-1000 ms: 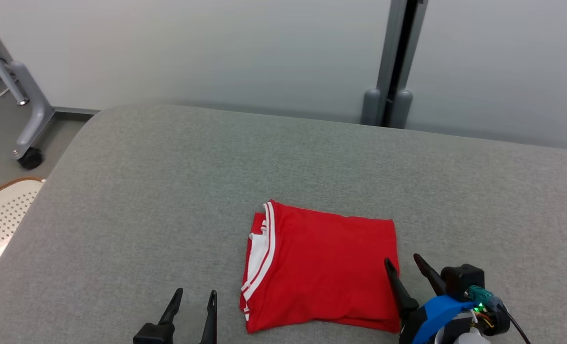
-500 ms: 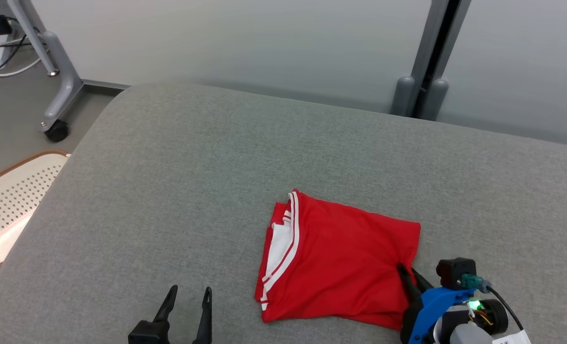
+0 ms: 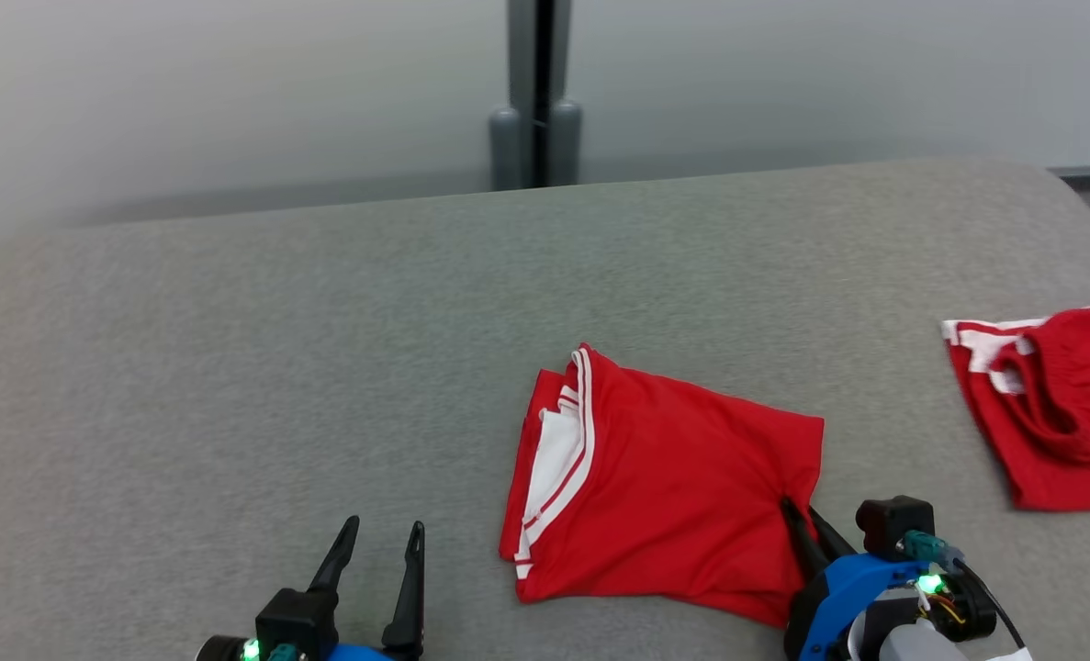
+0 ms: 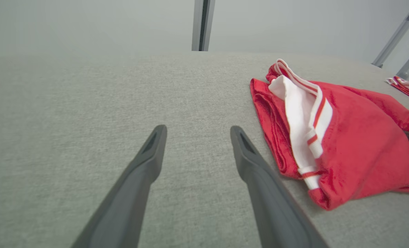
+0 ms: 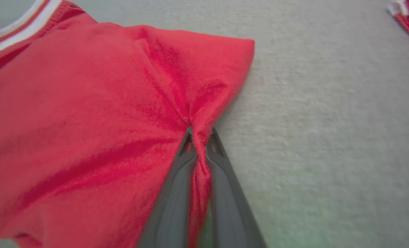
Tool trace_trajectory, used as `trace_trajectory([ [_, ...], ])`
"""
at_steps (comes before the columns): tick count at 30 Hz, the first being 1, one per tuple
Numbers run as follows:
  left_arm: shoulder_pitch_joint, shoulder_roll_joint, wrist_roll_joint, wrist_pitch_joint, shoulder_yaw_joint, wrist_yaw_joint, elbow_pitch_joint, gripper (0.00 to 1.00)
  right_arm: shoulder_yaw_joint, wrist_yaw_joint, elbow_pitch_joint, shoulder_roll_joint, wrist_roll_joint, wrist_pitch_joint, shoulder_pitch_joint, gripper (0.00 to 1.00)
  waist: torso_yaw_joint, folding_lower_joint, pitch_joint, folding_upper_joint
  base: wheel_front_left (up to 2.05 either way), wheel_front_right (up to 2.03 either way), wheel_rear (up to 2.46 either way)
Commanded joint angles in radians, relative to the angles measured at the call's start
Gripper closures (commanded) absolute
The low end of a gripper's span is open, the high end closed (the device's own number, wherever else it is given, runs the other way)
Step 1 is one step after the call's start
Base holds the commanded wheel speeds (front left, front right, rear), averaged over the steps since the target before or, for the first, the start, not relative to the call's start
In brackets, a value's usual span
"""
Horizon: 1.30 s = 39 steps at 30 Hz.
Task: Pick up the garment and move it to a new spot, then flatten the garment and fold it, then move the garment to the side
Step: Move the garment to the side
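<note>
The garment (image 3: 673, 496), red with white-striped trim, lies folded on the grey pad (image 3: 232, 367), at the lower centre-right of the head view. Its trimmed edge faces the frame's left. The right gripper (image 3: 802, 509), at the lower right, is pressed together on a pinch of cloth at the garment's right edge. In the right wrist view a ridge of red fabric runs up between its jaws, and creases fan out from the tips across the top layer. The left gripper (image 3: 386, 525), at the lower left, is spread wide, apart from the garment, with bare pad between its jaws. A second red garment (image 3: 1059, 422) lies bunched at the right edge, well apart from the first. A grey post (image 3: 535, 92) stands behind the pad at top centre.
</note>
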Motion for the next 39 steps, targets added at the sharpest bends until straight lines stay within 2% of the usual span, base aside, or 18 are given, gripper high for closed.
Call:
trace_trajectory([
  [1, -0.015, 0.0, -0.01, -0.004, -0.009, 0.0, -0.005, 0.0, -0.012, -0.013, 0.016, -0.025, -0.01, 0.017, 0.058, 1.0, -0.078, -0.0001, -0.043, 0.0, 0.0, 0.0, 0.0],
  [11, -0.05, 0.0, -0.018, -0.004, -0.086, -0.021, 0.007, 0.0, -0.011, -0.009, -0.047, -0.019, -0.007, 0.013, 0.083, 1.0, -0.261, -0.0001, -0.019, 0.0, 0.0, 0.0, 0.0],
  [16, -0.053, 0.0, -0.022, -0.004, -0.116, -0.031, 0.012, 0.0, -0.011, -0.009, -0.058, -0.018, -0.017, 0.01, 0.078, 1.0, -0.292, -0.0001, -0.007, 0.0, 0.0, 0.0, 0.0],
  [22, -0.055, 0.0, -0.007, -0.004, -0.13, -0.038, 0.022, 0.0, -0.051, -0.008, -0.094, -0.031, -0.091, 0.009, -0.002, 1.0, -0.281, -0.0001, 0.015, 0.0, 0.0, 0.0, 0.0],
  [26, -0.041, 0.001, 0.013, -0.004, -0.117, -0.045, 0.038, 0.0, -0.087, -0.008, -0.103, -0.089, -0.148, 0.016, -0.103, 1.0, -0.255, -0.0001, 0.026, 0.0, 0.0, 0.0, 0.0],
  [30, -0.039, 0.0, 0.032, -0.004, -0.092, -0.046, 0.039, 0.0, -0.151, -0.008, -0.101, -0.194, -0.226, 0.068, -0.213, 1.0, -0.216, -0.0001, 0.039, 0.0, 0.0, 0.0, 0.0],
  [35, -0.057, 0.0, 0.044, -0.004, -0.066, -0.049, 0.033, 0.0, -0.281, -0.008, -0.1, -0.316, -0.35, 0.14, -0.306, 1.0, -0.169, -0.0001, 0.064, 0.0, 0.0, 0.0, 0.0],
  [36, -0.061, 0.0, 0.043, -0.004, -0.06, -0.05, 0.031, 0.0, -0.317, -0.008, -0.109, -0.33, -0.382, 0.144, -0.316, 0.53, -0.162, -0.0001, 0.069, 0.0, 0.0, 0.0, 0.0],
  [37, -0.064, 0.0, 0.042, -0.004, -0.057, -0.05, 0.029, 0.0, -0.35, -0.008, -0.116, -0.334, -0.412, 0.153, -0.32, 0.0, -0.156, -0.0001, 0.074, 0.0, 0.0, 0.0, 0.0],
  [39, -0.07, 0.0, 0.037, -0.004, -0.047, -0.051, 0.025, 0.0, -0.416, -0.008, -0.134, -0.311, -0.459, 0.149, -0.324, 0.0, -0.147, -0.0001, 0.08, 0.0, 0.0, 0.0, 0.0],
])
